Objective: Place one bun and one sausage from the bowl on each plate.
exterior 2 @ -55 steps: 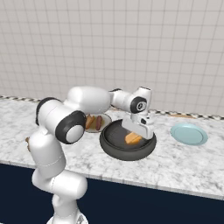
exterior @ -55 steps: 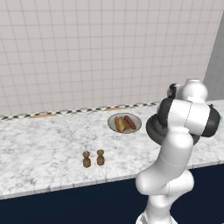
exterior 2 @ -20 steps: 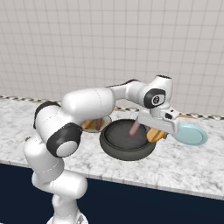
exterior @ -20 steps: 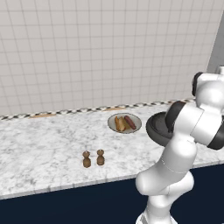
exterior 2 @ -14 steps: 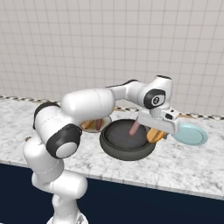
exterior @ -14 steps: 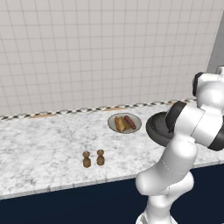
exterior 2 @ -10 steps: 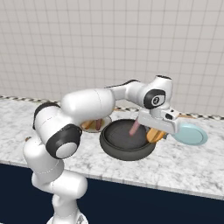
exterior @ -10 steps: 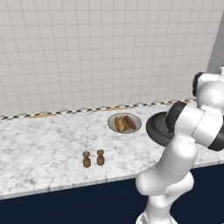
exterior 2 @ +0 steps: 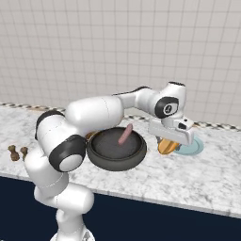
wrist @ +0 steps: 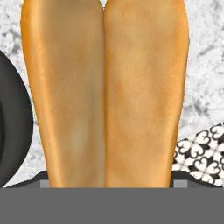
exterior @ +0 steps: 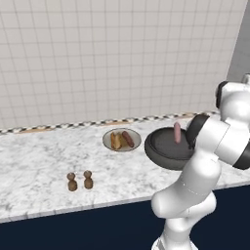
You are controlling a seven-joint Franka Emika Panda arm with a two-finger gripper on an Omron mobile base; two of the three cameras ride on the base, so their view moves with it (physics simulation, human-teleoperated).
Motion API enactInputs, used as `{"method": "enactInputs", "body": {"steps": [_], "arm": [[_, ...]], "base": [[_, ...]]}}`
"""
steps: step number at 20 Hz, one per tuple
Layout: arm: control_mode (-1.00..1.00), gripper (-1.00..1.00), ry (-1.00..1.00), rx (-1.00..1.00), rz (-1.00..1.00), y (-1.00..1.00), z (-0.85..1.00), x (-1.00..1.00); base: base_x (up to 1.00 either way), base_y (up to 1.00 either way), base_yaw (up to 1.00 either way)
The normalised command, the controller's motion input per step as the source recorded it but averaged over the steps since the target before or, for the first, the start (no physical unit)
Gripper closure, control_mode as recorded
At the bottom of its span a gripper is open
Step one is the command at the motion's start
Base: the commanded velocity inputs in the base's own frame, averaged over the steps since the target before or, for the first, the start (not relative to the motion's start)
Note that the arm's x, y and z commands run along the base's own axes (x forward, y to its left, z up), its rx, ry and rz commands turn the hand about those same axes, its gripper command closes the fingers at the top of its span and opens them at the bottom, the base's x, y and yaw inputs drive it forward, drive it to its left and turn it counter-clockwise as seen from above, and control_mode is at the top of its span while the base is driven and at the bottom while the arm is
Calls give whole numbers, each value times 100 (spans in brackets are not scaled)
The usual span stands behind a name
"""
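Observation:
My gripper [exterior 2: 168, 142] is shut on a golden-tan bun [exterior 2: 165, 147] and holds it low over the near left edge of the pale teal plate [exterior 2: 196, 144]. In the hand view the bun [wrist: 105, 92] is very close and hides the fingertips. The dark bowl [exterior 2: 112, 163] sits just left of the gripper, with one pink sausage [exterior 2: 125, 134] leaning on its wall. In the left base view the bowl [exterior: 156, 159] and that sausage [exterior: 177, 133] stand beside my arm. The beige-grey plate [exterior: 106, 140] holds a bun [exterior: 115, 140] and a sausage [exterior: 128, 138].
Two small brown shaker figures [exterior: 80, 180] stand near the counter's front edge, left of the plates. A tiled wall with a patterned strip [wrist: 200, 153] runs along the back of the marble counter [exterior: 39, 161]. My own arm arches over the bowl.
Since the earliest frames the gripper has lifted the bun out of the bowl and carried it right to the teal plate. Over the last second my base has carried it right along the counter.

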Motion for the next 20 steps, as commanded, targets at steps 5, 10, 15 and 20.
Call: {"method": "enactInputs", "body": {"steps": [5, 10, 15, 20], "arm": [[100, 100, 0, 0, 0, 0, 0, 0], [-100, 100, 2, 1, 0, -22, 0, 9], [-100, 100, 0, 7, 17, -25, -45, 95], [-100, 100, 3, 6, 17, -25, -53, 98]], "base": [[40, -28, 12], [2, -13, 1], [0, 0, 0], [0, 0, 0]]}}
